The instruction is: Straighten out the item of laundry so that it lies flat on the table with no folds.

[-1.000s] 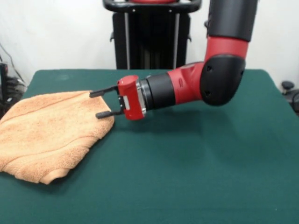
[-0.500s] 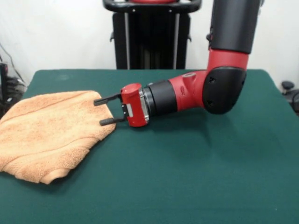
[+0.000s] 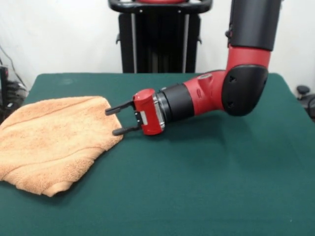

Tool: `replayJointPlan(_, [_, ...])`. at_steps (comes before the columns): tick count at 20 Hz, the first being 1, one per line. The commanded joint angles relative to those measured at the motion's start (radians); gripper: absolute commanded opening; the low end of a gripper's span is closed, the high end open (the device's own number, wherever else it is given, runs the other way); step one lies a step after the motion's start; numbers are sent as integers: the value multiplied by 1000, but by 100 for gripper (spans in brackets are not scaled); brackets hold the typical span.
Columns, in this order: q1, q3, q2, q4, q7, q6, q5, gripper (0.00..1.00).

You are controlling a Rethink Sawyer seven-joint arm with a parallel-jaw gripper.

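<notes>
Front view: one terry hand towel [image 3: 51, 140], one gripper [image 3: 116, 121] and one green table [image 3: 211, 187] were visible. The towel lay at the table's left side, its left part running past the picture's edge, its near edge doubled into a thick fold. Its long axis ran roughly left to right, slightly slanted. The gripper stood nearly level, two fingers spread apart and holding nothing, tips at the towel's right edge. The table's right half and near side lay bare.

rumpled orange-tan towel [image 3: 51, 140] on green table [image 3: 206, 187]
</notes>
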Motion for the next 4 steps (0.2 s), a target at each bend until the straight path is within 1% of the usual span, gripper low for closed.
replayJointPlan(1, [44, 62, -35, 40, 317, -167, 52, 100])
replayJointPlan(4, [50, 67, -44, 49, 298, -166, 65, 100])
